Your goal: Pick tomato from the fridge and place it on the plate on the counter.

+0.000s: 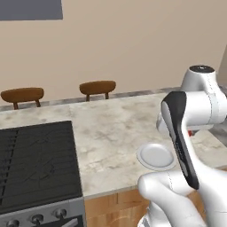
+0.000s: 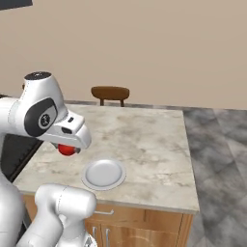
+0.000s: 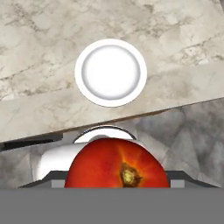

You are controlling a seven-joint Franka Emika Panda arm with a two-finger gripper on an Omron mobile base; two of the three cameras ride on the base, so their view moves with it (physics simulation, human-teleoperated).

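My gripper (image 2: 68, 146) is shut on the tomato (image 3: 116, 164), a glossy red ball that bulks large at the bottom of the hand view. In the right base view the tomato (image 2: 66, 150) hangs under the hand, above the counter (image 2: 144, 132) and up-left of the plate (image 2: 102, 174). The white round plate (image 3: 110, 72) lies bare near the counter's front edge (image 3: 52, 109). From the left base the plate (image 1: 155, 156) is in full view just left of my forearm, and a red sliver of tomato (image 1: 190, 132) peeks out. The fridge is out of view.
A black stove top (image 1: 37, 159) sits left of the marbled counter (image 1: 111, 128). Two wooden chairs (image 1: 22, 94) (image 1: 97, 87) stand behind the counter's far edge. Grey tiled floor (image 2: 217, 144) runs along the counter's right side.
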